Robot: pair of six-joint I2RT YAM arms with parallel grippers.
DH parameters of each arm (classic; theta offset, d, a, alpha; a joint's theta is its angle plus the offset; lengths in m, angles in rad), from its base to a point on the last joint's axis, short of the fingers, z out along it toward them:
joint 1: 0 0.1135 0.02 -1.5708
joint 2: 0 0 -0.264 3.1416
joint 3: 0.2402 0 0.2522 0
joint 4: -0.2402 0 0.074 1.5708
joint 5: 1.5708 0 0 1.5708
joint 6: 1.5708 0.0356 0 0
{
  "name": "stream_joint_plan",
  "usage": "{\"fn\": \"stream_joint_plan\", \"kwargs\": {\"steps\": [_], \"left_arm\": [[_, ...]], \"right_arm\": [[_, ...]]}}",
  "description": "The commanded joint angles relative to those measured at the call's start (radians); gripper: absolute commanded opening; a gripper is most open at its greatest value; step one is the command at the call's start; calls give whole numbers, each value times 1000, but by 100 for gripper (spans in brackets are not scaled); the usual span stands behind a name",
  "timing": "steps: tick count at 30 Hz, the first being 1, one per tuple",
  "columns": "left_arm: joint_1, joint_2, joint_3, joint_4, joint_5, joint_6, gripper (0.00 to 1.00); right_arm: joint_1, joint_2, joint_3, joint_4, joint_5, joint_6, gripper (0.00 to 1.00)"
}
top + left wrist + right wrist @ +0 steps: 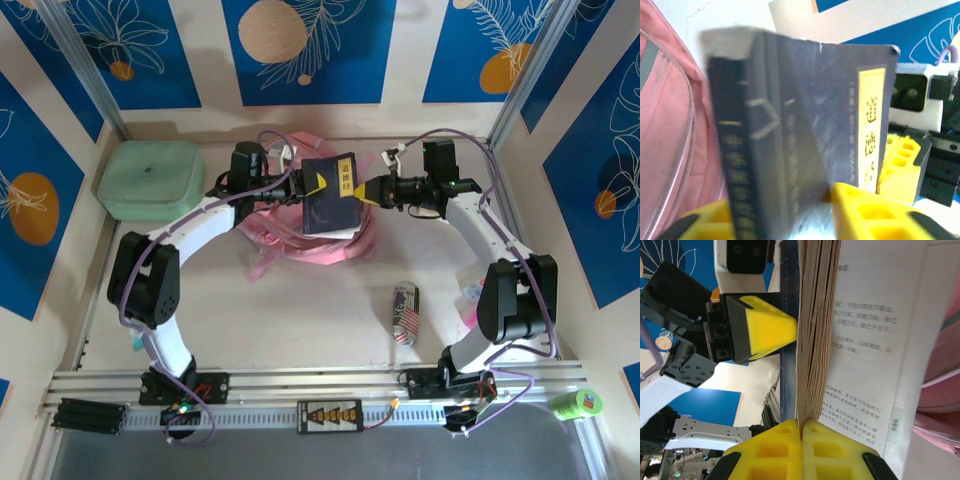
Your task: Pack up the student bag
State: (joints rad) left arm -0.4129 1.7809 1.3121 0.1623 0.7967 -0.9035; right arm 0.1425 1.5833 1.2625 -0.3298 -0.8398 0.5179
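Note:
A dark navy book (pixel 330 195) with a yellow label hangs above the pink student bag (pixel 300 245), which lies crumpled at the back middle of the table. My left gripper (pixel 310 185) is shut on the book's spine side, its yellow fingers (pixel 865 210) either side of the spine (pixel 755 165). From the opposite side, my right gripper (pixel 368 192) is shut on the page edge. In the right wrist view its gripper (pixel 801 440) has the jaws pressed together on a few leaves, with the pages (pixel 812 340) fanning open. The bag (pixel 665 140) shows beside the book.
A mint green case (pixel 150 180) sits at the back left. A drinks can (pixel 405 312) lies on the table in front of the right arm, with a small pink item (pixel 468 305) beside it. A green tape roll (pixel 577 404) rests on the near rail at right.

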Motion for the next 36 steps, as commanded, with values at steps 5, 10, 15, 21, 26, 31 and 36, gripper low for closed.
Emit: {"fn": "stream_joint_plan", "kwargs": {"steps": [5,10,15,21,26,31,36], "left_arm": [[32,-67,13,-163,-134,80,0],[61,-129,-37,-133,-278,43,0],[75,-210,-103,-8,-473,-37,0],[75,-224,-156,186,-595,-164,0],[66,-192,-166,326,-612,-254,0],[53,-183,-194,396,-650,-299,0],[47,-193,-220,410,-671,-315,0]], "right_arm": [[-29,34,22,-22,108,54,28],[-2,33,-69,139,177,216,65],[96,26,-200,437,245,494,83],[210,68,-215,701,238,671,99],[281,125,-235,897,310,870,99],[312,227,-225,1165,350,1053,100],[318,286,-199,1296,393,1142,97]]}}
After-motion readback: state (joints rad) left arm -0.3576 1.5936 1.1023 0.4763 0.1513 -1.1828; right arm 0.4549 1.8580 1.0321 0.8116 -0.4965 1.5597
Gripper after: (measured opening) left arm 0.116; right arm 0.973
